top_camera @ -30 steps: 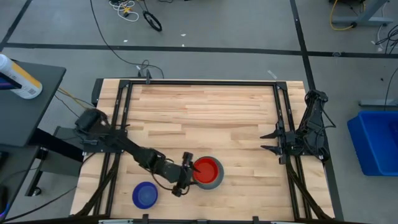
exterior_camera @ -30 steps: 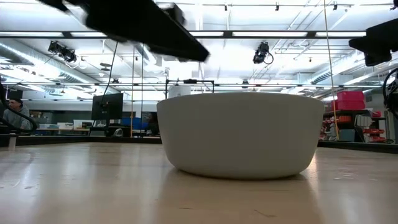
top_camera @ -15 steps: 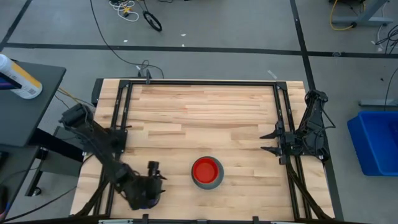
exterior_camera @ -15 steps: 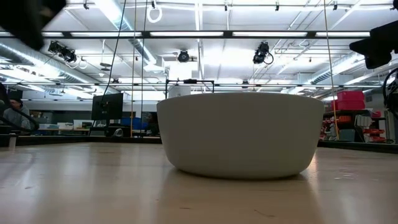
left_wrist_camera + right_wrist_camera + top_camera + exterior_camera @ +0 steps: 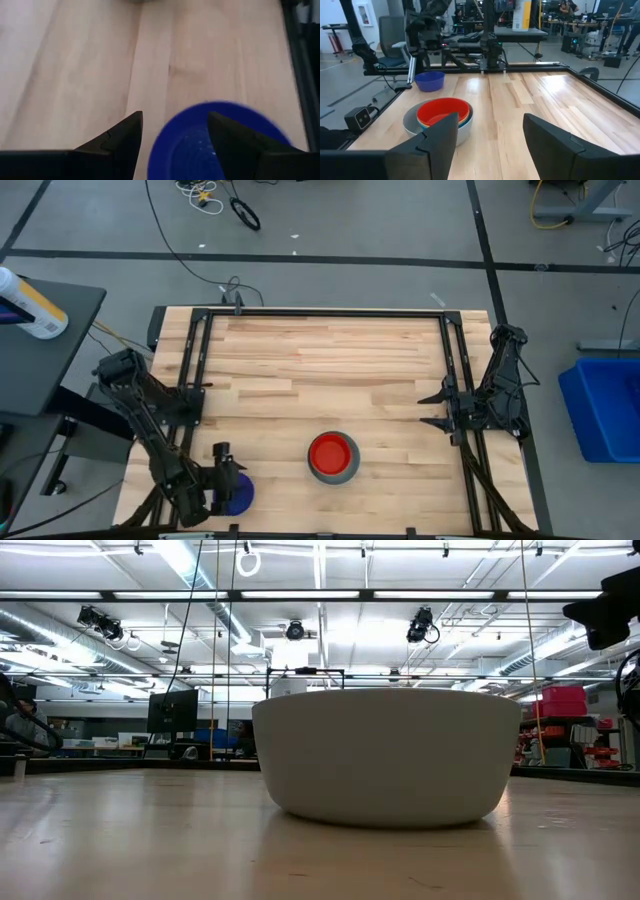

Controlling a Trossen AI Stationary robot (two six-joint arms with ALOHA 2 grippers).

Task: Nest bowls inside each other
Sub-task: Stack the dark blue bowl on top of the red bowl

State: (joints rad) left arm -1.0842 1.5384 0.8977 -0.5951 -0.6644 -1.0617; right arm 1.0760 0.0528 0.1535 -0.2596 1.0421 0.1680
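1. Two fingers of the left gripper (image 5: 172, 145) stand apart in my left wrist view, spread over the near rim of the dark blue bowl (image 5: 220, 137), one finger outside the rim and one over its hollow; nothing is clamped yet.
2. A second ago that gripper sat against the stack at lower centre of the high view. Now it has swung to the lower left of the frame, over the dark blue bowl (image 5: 236, 494).
3. I read this as the drop-off done and the last loose bowl now lined up for pickup.
4. My right gripper (image 5: 487, 137) waits with its fingers spread and empty at the right edge of the table (image 5: 330, 360), facing the stack.
5. The red bowl (image 5: 332, 452) sits inside the pale grey bowl (image 5: 343, 474) at lower centre of the high view. The right wrist view shows a thin light blue rim (image 5: 465, 119) under the red one.
6. I cannot find a yellow bowl; it may lie beneath the red, but I cannot tell.
7. The low view gives me only the grey bowl's wall (image 5: 385, 755), filling mid-frame and hiding its contents. The left arm covers part of the dark blue bowl from above.
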